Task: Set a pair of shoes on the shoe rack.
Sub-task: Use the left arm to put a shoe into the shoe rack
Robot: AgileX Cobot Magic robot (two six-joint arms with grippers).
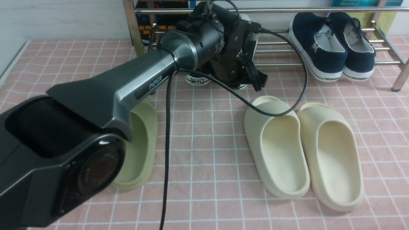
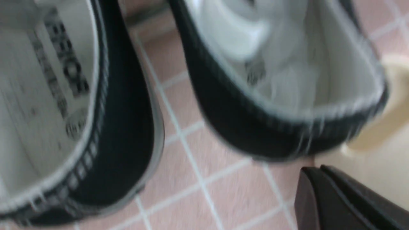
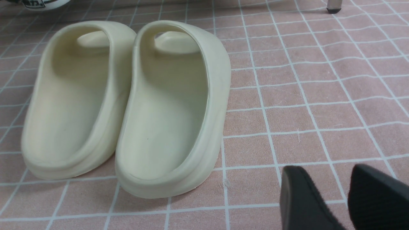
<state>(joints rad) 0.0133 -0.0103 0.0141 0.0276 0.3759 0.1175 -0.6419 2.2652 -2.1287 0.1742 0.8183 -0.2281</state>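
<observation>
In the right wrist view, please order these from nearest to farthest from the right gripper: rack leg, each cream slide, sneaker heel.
1. Right cream slide, just ahead of the right gripper.
2. Left cream slide, beside the first.
3. Rack leg, far ahead.
4. Sneaker heel, far ahead, toward the robot's left.

In the front view the left arm (image 1: 105,92) is covering almost all of the pair of shoes (image 1: 197,80), leaving only white heel bits showing. It is also hiding part of the olive-green slide (image 1: 140,150). The picture's top edge is cutting off the shoe rack (image 1: 274,10). Blur is smearing both sneakers in the left wrist view, making the insole print (image 2: 64,64) unreadable. The bottom edge is cropping the right gripper (image 3: 345,185) in its wrist view.
</observation>
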